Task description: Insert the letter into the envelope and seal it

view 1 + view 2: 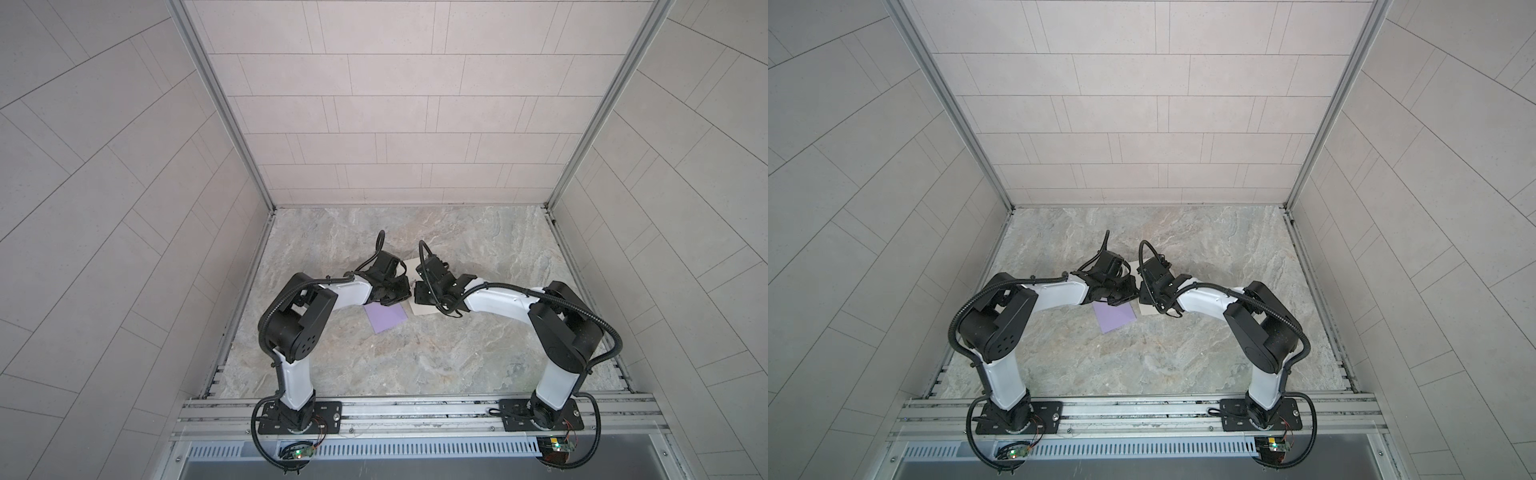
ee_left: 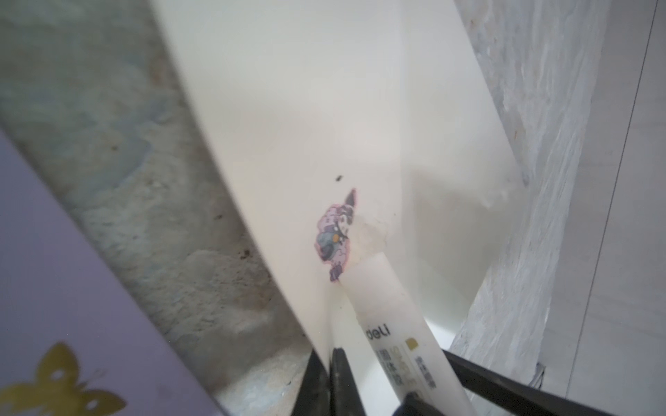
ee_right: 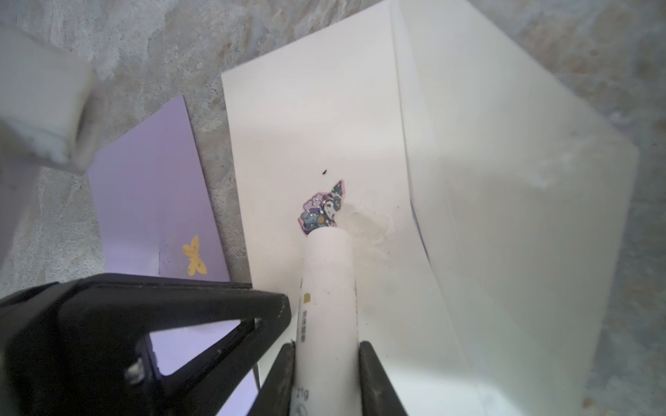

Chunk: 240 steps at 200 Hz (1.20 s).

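Lilac rectangular letter card [image 1: 384, 318] with a gold butterfly lay on the marble surface [image 1: 415, 365], just left of the white paper envelope [image 3: 306, 126]. It was not yet inserted, and sealing was outstanding. The left claw [image 2: 329, 360], forearm reaching inward, was pinched shut on the envelope's edge. The right claw [image 3: 326, 360], angled down, gripped a white glue stick [image 3: 326, 273], its tip against the envelope.

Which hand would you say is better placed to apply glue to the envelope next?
Right. The right hand grips the glue stick, its tip at the envelope; the left hand is shut, pinching the envelope's edge.
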Motion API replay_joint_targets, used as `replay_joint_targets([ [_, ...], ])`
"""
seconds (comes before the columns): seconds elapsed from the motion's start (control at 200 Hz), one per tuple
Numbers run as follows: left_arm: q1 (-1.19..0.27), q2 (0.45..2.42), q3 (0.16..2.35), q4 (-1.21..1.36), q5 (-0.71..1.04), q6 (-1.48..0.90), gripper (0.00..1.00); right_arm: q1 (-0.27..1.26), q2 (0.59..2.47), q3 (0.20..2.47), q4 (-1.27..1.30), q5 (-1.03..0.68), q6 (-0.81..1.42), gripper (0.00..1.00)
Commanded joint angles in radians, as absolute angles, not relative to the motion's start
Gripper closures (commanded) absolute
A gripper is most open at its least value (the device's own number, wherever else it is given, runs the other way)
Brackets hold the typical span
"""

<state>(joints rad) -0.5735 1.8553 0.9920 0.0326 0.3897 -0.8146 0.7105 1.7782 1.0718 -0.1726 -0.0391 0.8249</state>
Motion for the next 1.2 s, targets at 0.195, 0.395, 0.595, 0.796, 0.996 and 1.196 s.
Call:
replay_joint_targets([
  [0.195, -0.581, 1.857, 1.000, 0.047, 0.392, -0.740, 1.00, 0.686, 1.751, 1.125, -0.449, -0.078, 0.783, 1.00],
  [0.395, -0.609, 1.781, 0.992, -0.090, 0.343, -0.525, 1.00, 0.614, 1.737, 1.215, -0.636, -0.136, 0.689, 1.00],
  [0.595, -0.682, 1.677, 0.937, -0.142, 0.262, -0.344, 1.00, 0.566, 1.710, 1.247, -0.695, -0.261, 0.638, 1.00],
  [0.796, -0.693, 1.614, 0.871, -0.100, 0.258, -0.342, 1.00, 0.561, 1.716, 1.252, -0.682, -0.342, 0.623, 1.00],
  [0.996, -0.694, 1.654, 0.870, -0.109, 0.246, -0.360, 1.00, 0.556, 1.699, 1.208, -0.618, -0.429, 0.659, 1.00],
  [1.196, -0.693, 1.666, 0.860, -0.083, 0.237, -0.374, 1.00, 0.555, 1.691, 1.209, -0.620, -0.489, 0.662, 1.00],
])
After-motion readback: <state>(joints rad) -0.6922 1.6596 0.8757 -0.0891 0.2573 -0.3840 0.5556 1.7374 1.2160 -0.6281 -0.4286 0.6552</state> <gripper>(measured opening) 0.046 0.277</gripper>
